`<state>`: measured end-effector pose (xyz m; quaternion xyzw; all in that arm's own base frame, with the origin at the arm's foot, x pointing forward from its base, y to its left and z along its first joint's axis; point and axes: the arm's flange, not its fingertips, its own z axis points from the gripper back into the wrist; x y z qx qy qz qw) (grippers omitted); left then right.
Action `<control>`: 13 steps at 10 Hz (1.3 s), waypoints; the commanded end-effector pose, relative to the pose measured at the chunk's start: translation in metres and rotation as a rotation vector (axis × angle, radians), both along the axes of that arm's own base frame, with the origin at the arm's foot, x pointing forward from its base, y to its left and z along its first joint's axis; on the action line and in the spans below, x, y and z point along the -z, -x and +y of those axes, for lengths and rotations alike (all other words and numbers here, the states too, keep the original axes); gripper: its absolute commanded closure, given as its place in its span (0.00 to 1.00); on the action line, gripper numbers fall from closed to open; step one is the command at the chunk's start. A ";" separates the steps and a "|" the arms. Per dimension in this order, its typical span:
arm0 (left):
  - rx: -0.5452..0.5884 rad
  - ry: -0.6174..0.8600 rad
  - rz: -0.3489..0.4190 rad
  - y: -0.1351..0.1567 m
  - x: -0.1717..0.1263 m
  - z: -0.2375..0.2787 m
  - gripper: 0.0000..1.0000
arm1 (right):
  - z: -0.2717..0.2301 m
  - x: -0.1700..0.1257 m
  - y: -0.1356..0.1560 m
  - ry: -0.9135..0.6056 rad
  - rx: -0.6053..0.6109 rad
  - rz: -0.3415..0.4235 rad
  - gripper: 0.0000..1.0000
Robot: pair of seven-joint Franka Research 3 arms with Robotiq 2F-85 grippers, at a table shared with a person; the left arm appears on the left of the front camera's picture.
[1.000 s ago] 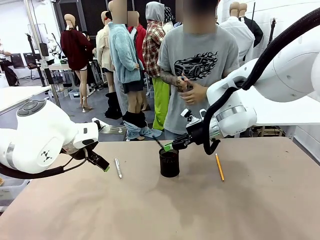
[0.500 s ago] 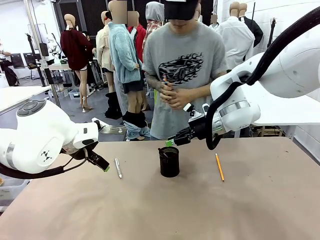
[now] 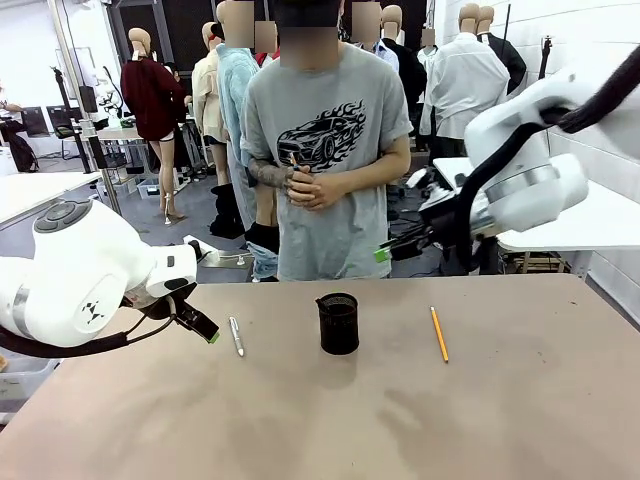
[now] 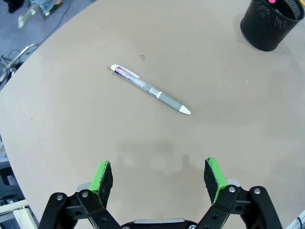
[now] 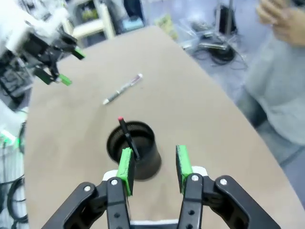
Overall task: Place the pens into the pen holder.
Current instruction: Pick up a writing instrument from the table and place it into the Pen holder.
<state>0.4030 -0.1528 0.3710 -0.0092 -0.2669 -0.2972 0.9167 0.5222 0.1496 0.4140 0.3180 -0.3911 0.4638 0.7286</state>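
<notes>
Lying loose: one silver pen (image 3: 236,336), one pencil (image 3: 439,334); one pen (image 5: 127,136) in holder (image 3: 338,325).

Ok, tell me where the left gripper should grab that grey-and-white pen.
Probably mid-barrel on the pen, coming straight down, the open left gripper turned so its jaws cross the thin width: it lies flat and slanted on the table.
</notes>
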 end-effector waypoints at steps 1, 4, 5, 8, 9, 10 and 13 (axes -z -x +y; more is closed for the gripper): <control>-0.004 0.003 0.000 0.000 0.000 0.002 0.00 | -0.021 -0.025 0.026 0.146 0.124 0.087 0.54; -0.004 0.003 0.000 0.000 0.000 0.002 0.00 | -0.055 -0.071 0.034 0.397 0.329 0.319 0.54; -0.004 0.003 0.000 0.000 0.000 0.002 0.00 | -0.057 -0.079 0.032 0.473 0.375 0.370 0.49; -0.004 0.003 0.000 0.000 0.000 0.002 0.00 | -0.046 -0.096 0.027 0.691 0.428 0.538 0.27; -0.004 0.003 0.000 0.000 0.000 0.002 0.00 | -0.042 -0.094 0.023 0.702 0.462 0.581 0.07; -0.004 0.003 0.000 0.000 0.000 0.002 0.00 | -0.037 -0.088 0.022 0.723 0.464 0.634 0.00; -0.004 0.003 0.000 0.000 0.000 0.002 0.00 | -0.023 -0.060 0.016 0.766 0.524 0.694 0.00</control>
